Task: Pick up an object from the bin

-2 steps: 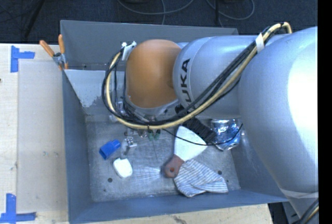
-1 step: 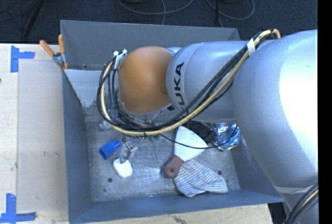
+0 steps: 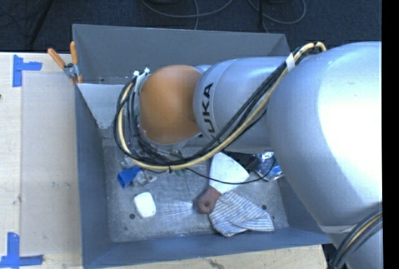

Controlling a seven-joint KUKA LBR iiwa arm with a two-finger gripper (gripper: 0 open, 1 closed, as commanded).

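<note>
Silver arm link takes up the right side of frame, closest to the lens. It runs left to the orange wrist cover, which hangs over the upper-left part of the grey bin. Black and yellow cables loop round the cover's left and lower edges. Gripper sits beneath the cover; whether the claw is apart or together cannot be told.

Bin floor, left to right:
- Small blue piece, left of centre, just below the cable loop.
- Small white bit, just right of it.
- White rounded block, lower left, lying apart from the blue piece.
- Reddish-brown spatula handle, lower centre, touching the left edge of the striped cloth.
- Cloth lies crumpled toward the lower right corner.
- White blade of the same spatula, above the cloth, partly under the arm.
- Crinkled blue-and-silver wrapper, right of the blade, tucked under the arm link.

Which thing lies directly under the wrist cannot be told; the blue piece is closest to it.
</note>
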